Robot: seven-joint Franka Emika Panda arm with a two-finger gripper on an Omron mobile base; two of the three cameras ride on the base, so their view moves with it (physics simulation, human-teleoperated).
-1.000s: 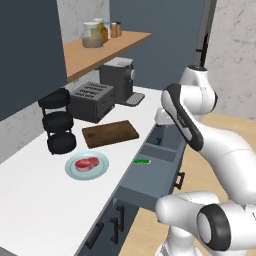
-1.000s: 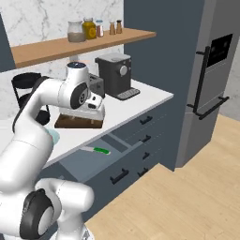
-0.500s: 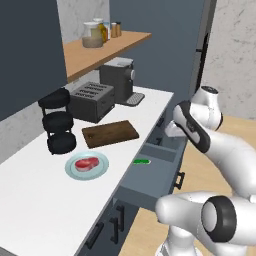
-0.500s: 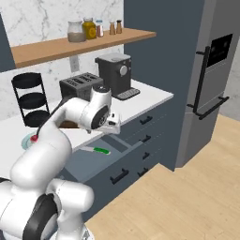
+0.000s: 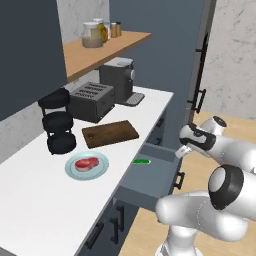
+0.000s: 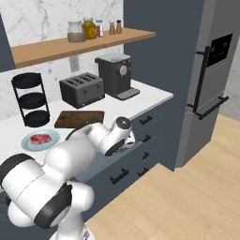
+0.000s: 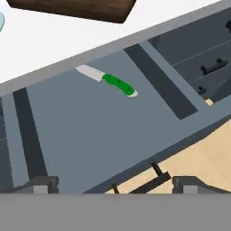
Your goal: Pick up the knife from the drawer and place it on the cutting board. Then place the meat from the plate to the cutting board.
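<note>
The drawer (image 7: pixel 90 135) is pulled out, and the knife (image 7: pixel 109 81) lies flat inside near its back, green handle (image 5: pixel 142 161) pointing away from the counter. My gripper (image 7: pixel 115 184) hangs open over the drawer's front edge, fingertips (image 7: pixel 41 182) wide apart and empty, well short of the knife. In the left base view the gripper (image 5: pixel 182 151) sits at the open drawer's (image 5: pixel 150 172) outer side. The dark cutting board (image 5: pixel 110 133) lies bare on the counter. Beside it, the meat (image 5: pixel 86 162) rests on the blue-green plate (image 5: pixel 101 167). Board (image 6: pixel 78 118), plate (image 6: pixel 27 142) and meat (image 6: pixel 40 138) also appear in the right base view.
A toaster (image 5: pixel 91 100) and coffee machine (image 5: pixel 119 80) stand behind the board. A black tiered rack (image 5: pixel 58 125) is left of the plate. Jars sit on the wooden shelf (image 5: pixel 107 47). Lower drawer handles (image 7: pixel 212 67) and a tall fridge lie to the right.
The arm has swung off the counter, outward and down, bringing the hand from near the cutting board to the open drawer's front. The knife, board, plate and meat have not moved.
</note>
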